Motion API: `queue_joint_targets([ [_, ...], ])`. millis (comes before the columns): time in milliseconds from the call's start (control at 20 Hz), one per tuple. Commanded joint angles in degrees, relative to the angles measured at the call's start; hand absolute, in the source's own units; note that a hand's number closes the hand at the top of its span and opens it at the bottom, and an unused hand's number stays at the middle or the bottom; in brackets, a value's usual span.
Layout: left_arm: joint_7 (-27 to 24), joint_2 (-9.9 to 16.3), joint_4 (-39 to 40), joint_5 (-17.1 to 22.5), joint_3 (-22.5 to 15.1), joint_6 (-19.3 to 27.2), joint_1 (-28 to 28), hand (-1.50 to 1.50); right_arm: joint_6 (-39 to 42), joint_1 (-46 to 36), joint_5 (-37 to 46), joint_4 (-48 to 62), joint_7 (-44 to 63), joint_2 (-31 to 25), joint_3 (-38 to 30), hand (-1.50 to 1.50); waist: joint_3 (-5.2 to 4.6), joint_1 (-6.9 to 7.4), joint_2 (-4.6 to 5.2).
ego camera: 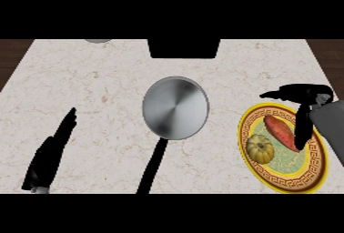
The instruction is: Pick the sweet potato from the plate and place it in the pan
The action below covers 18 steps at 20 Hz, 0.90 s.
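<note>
An orange-red sweet potato (280,131) lies on the upper part of a yellow-rimmed patterned plate (255,170) at the right. A small yellow squash (260,148) sits beside it, lower left on the same plate. My right hand (306,102) hangs over the plate's upper right edge, fingers relaxed and pointing down along the potato's right side, holding nothing. A steel pan (175,108) with a black handle (153,168) stands at the counter's middle. My left hand (50,154) rests open at the lower left, fingers up.
A dark block (184,48) sits at the counter's far edge behind the pan. A grey round object (98,40) shows at the far left edge. Bare marble counter (101,91) lies between pan and left hand.
</note>
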Motion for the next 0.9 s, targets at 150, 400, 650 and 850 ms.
queue_joint_targets([
  [150,1.4,-1.0,2.6,0.5,2.6,-3.2,-3.6,0.0,-2.9,4.1,6.8,1.1,-3.5,1.6,0.6,-1.5,0.01,-0.04,0.1],
  [400,0.3,-3.6,-1.9,-3.9,0.9,-1.0,1.8,0.0,0.4,3.5,10.0,2.0,-5.0,1.2,-0.4,-1.5,0.01,0.04,-0.01],
  [650,2.0,-4.4,-0.8,-3.6,3.4,-3.1,-1.1,0.0,-0.8,6.8,12.6,0.0,-4.5,4.4,-2.4,-1.5,0.0,-0.12,-0.02],
  [850,0.9,-4.8,2.2,-3.9,4.8,-4.5,-3.4,0.0,-1.2,7.8,14.6,-0.5,-7.2,3.2,-3.8,-1.5,0.0,-0.25,-0.02],
])
